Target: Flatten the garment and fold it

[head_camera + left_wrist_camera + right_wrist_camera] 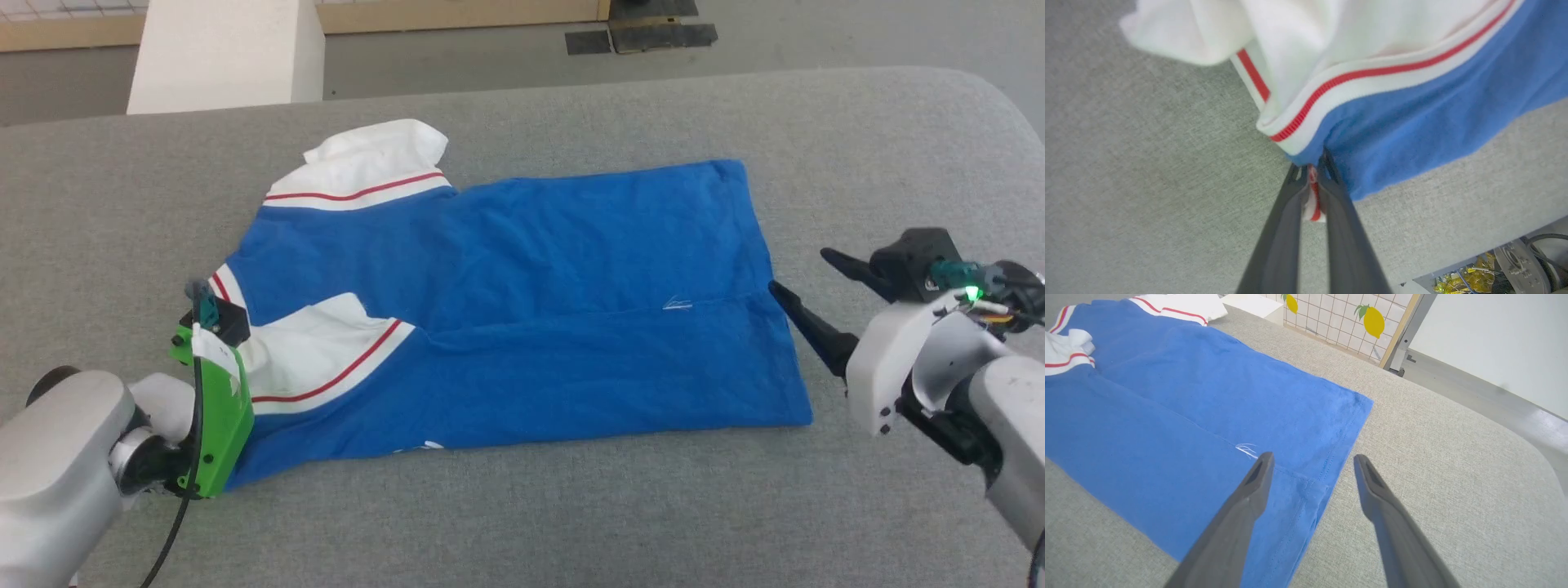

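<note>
— Fabric like this: soft or stiff?
— Soft, light and limp, I'd judge. It will sag and crease wherever it isn't supported. Nearest, the left pincer (1310, 171) is clamped on the red-striped trim of the garment (531, 310), by the near white sleeve.
— And the other?
— The right pincer (1310, 457) stands wide over the hem, holding nothing. The garment lies across the grey bench (571, 506), near sleeve turned in on the body. Take it by hems and seams, both ends together. The far sleeve is crumpled.

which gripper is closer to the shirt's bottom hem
Right. The right gripper is open at the hem; the left gripper is at the opposite, sleeve end, shut on the garment.
</note>
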Controlling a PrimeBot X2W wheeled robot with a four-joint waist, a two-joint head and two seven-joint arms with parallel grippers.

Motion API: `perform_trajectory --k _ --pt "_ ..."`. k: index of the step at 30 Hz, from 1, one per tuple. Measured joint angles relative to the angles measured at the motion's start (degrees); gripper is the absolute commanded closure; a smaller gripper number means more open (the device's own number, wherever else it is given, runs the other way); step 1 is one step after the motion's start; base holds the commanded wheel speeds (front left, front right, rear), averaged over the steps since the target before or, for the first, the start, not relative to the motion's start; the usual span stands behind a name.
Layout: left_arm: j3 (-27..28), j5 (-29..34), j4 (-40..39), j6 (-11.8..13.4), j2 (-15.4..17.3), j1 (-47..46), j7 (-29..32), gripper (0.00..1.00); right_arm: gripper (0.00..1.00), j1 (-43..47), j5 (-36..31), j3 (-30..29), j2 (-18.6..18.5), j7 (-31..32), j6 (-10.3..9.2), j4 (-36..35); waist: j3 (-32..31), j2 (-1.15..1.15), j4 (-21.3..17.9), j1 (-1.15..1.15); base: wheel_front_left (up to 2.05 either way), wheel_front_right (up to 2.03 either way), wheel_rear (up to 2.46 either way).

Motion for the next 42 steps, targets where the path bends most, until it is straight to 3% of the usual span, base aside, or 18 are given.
perform_trajectory --k 5,12,18,28,36,37,42 --pt "-2.15 -1.64 -1.14 0.0 0.38 -0.29 -2.82 1.0 0.0 -4.33 0.78 2.82 -4.26 6.36 0.01 -2.04 -1.57 0.0 0.75 0.0 0.0 0.0 0.0" --pt "-5.22 -2.7 -4.27 0.0 0.7 -1.21 -6.95 1.0 0.0 -8.59 8.76 12.09 -11.39 25.5 0.01 -5.11 -3.58 0.0 2.27 0.0 0.0 0.0 0.0" --pt "-7.89 -2.76 -5.56 0.0 0.63 -3.87 -8.59 1.0 0.0 -10.23 15.29 18.57 -12.32 34.07 0.0 -4.15 -3.16 0.0 3.69 0.0 0.0 0.0 0.0" --pt "-10.73 -2.94 -5.15 0.0 -0.12 -8.48 -11.21 1.0 0.0 -12.18 20.29 23.5 -6.82 35.82 0.0 6.5 0.51 0.0 5.29 0.01 0.0 0.0 0.0" --pt "-12.7 -3.79 -3.05 0.0 -0.78 -9.33 -13.76 1.0 0.0 -13.11 22.18 26.76 -6.36 32.77 0.02 9.39 2.44 0.0 6.66 0.0 0.0 0.0 0.0" --pt "-12.94 -4.09 -2.76 0.0 -0.77 -9.33 -13.93 1.0 1.0 -13.35 22.26 27.48 -6.61 32.29 0.02 9.27 2.41 0.0 6.69 0.0 0.0 0.0 0.0" --pt "-13.84 -6.32 -1.18 0.0 -0.71 -8.92 -15.64 1.0 1.0 -14.17 22.81 30.07 -7.32 28.4 0.01 8.6 1.01 0.0 6.41 0.01 0.0 0.0 0.0"
